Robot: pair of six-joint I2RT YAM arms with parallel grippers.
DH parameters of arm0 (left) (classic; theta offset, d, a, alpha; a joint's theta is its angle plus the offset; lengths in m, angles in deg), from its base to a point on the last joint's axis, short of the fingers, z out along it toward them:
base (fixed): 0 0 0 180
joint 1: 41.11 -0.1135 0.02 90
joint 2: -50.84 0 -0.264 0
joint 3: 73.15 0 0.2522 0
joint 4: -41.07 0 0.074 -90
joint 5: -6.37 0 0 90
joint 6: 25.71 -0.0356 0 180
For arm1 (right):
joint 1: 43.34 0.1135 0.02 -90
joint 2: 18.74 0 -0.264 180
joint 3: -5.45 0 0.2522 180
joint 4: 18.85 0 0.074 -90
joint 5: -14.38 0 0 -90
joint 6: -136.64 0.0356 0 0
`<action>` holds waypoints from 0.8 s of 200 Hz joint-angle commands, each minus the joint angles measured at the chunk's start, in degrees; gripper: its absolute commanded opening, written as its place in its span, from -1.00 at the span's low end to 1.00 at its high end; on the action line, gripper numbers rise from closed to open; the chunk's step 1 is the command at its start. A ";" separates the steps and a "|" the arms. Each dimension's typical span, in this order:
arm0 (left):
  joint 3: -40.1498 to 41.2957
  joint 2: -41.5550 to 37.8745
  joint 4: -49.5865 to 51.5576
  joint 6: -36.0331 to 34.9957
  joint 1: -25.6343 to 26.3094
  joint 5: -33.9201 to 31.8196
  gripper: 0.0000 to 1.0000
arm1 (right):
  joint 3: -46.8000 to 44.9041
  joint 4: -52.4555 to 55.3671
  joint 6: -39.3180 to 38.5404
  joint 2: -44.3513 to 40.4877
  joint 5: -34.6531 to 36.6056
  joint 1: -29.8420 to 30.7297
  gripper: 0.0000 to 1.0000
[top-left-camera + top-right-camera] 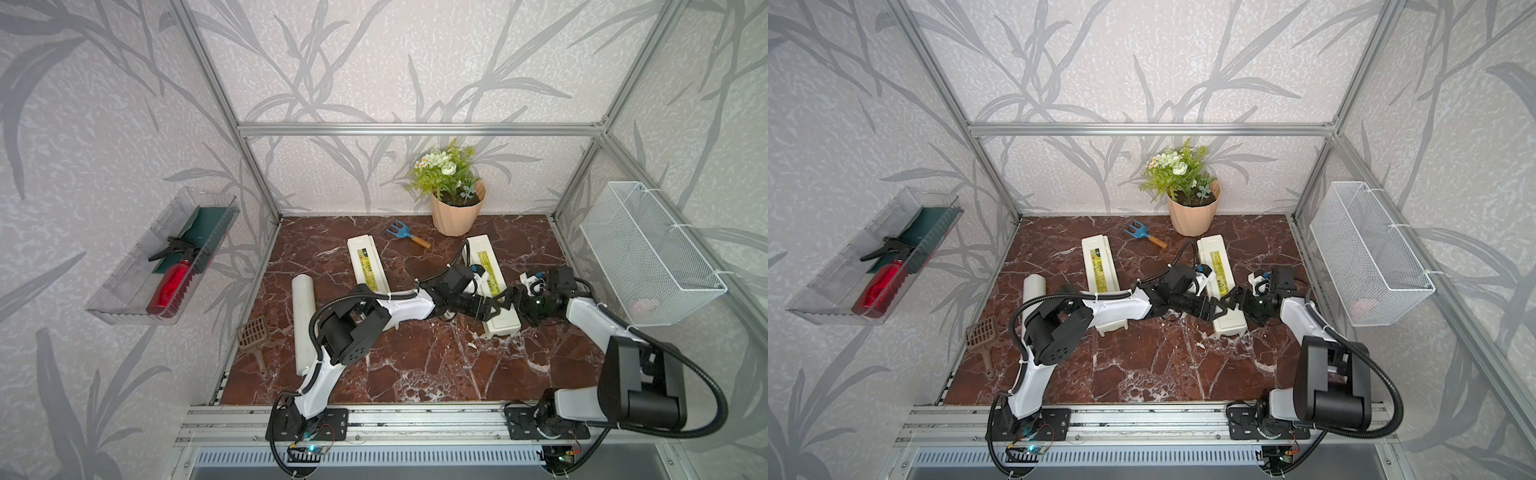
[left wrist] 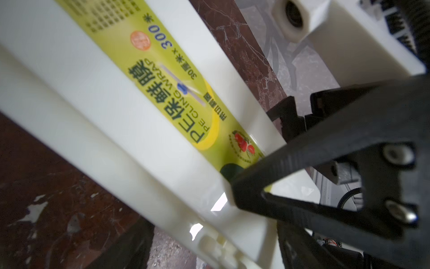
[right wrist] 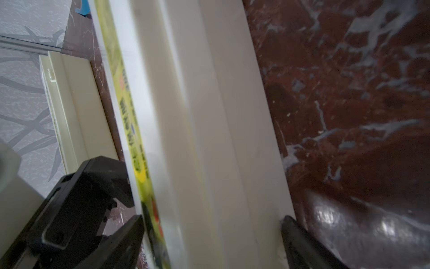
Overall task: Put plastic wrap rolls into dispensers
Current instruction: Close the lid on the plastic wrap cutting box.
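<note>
— Where was the plastic wrap roll (image 1: 303,320)?
— It lay on the marble table (image 1: 415,365), beside the closed dispenser (image 1: 368,266).
— The grippers?
— The left gripper (image 2: 186,212) and right gripper (image 3: 213,219) both straddled the second dispenser (image 1: 484,262), nearer the mesh basket (image 1: 648,249). Their jaws were wide; I couldn't tell whether they gripped it.

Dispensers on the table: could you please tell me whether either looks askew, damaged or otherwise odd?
Nothing stands out: no damage or spill. The left dispenser and the right dispenser lie flat, roughly parallel. One plastic wrap roll lies loose beside them.
</note>
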 commanded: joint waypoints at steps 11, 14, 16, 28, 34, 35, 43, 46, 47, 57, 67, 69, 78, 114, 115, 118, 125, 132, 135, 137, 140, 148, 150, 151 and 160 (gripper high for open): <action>0.43 2.97 7.86 -1.85 -1.05 -1.10 0.64 | -3.71 -2.36 4.05 -2.99 -3.47 0.19 0.65; 0.42 2.92 7.96 -1.85 -1.14 -1.05 0.64 | -4.05 -2.69 4.38 -2.91 -3.91 0.19 0.60; 0.39 2.89 8.01 -1.85 -1.17 -1.02 0.64 | -4.37 -2.88 4.57 -2.90 -4.15 0.19 0.57; 0.52 2.71 8.23 -1.94 -1.49 -0.70 0.64 | -6.12 -4.73 5.99 -3.04 -6.67 0.20 0.45; 0.47 2.64 8.32 -1.96 -1.62 -0.53 0.64 | -6.91 -5.01 6.52 -3.30 -7.07 0.27 0.44; 0.47 2.63 8.32 -1.95 -1.62 -0.51 0.64 | -7.07 -5.11 6.60 -3.36 -7.13 0.27 0.44; 0.56 2.53 8.25 -1.94 -1.69 -0.19 0.65 | -8.14 -6.00 7.17 -4.06 -7.72 0.37 0.44; 0.60 2.45 8.24 -1.94 -1.67 -0.09 0.65 | -8.48 -6.26 7.35 -4.41 -7.94 0.36 0.44; 0.58 2.45 8.24 -1.98 -1.69 -0.07 0.65 | -8.64 -6.34 7.41 -4.49 -8.01 0.36 0.44; 0.47 2.53 8.24 -1.94 -1.73 0.28 0.65 | -9.67 -6.62 8.09 -5.77 -7.81 0.36 0.44; 0.47 2.52 8.24 -1.94 -1.71 0.57 0.65 | -10.88 -8.05 9.49 -7.07 -9.05 0.38 0.42; 0.47 2.53 8.24 -1.94 -1.65 0.57 0.65 | -11.10 -8.62 10.02 -7.39 -9.35 0.41 0.41; 0.60 2.40 8.32 -2.09 -1.70 0.57 0.65 | -12.53 -10.54 12.19 -8.66 -10.38 0.66 0.37; 1.00 1.58 9.68 -2.91 -2.06 0.66 0.65 | -16.89 -15.79 17.54 -12.83 -11.35 5.36 0.34; 1.00 1.57 9.75 -2.91 -2.07 0.66 0.65 | -17.02 -15.86 17.56 -12.87 -11.33 5.41 0.34; 1.00 1.49 9.87 -2.91 -2.07 0.66 0.65 | -17.26 -15.96 17.53 -13.13 -11.26 5.67 0.34; 1.00 1.32 10.08 -2.86 -2.07 0.74 0.65 | -18.10 -16.58 18.83 -13.59 -11.36 6.05 0.33; 1.09 1.17 10.21 -2.69 -2.04 0.83 0.65 | -18.93 -17.37 19.54 -13.94 -11.61 6.06 0.33; 1.13 1.19 10.25 -2.54 -2.06 0.84 0.65 | -19.29 -17.80 19.67 -14.09 -11.73 6.07 0.32; 1.17 1.21 10.21 -2.42 -2.07 0.84 0.65 | -19.56 -18.19 19.90 -14.20 -11.87 6.12 0.31; 1.26 1.15 10.19 -2.24 -2.07 0.84 0.65 | -19.98 -18.73 20.21 -14.35 -12.00 6.16 0.30; 1.46 1.05 10.17 -1.91 -2.07 0.92 0.65 | -20.98 -20.06 21.29 -14.65 -12.35 6.16 0.28; 1.47 1.04 10.17 -1.87 -2.07 0.92 0.65 | -21.17 -20.45 21.58 -14.67 -12.48 6.21 0.28; 1.45 1.04 10.17 -1.81 -2.07 0.92 0.65 | -21.32 -20.65 21.73 -14.67 -12.56 6.23 0.27; 1.61 0.99 10.26 -1.60 -2.07 0.75 0.65 | -22.24 -23.15 23.01 -14.72 -13.60 6.87 0.26</action>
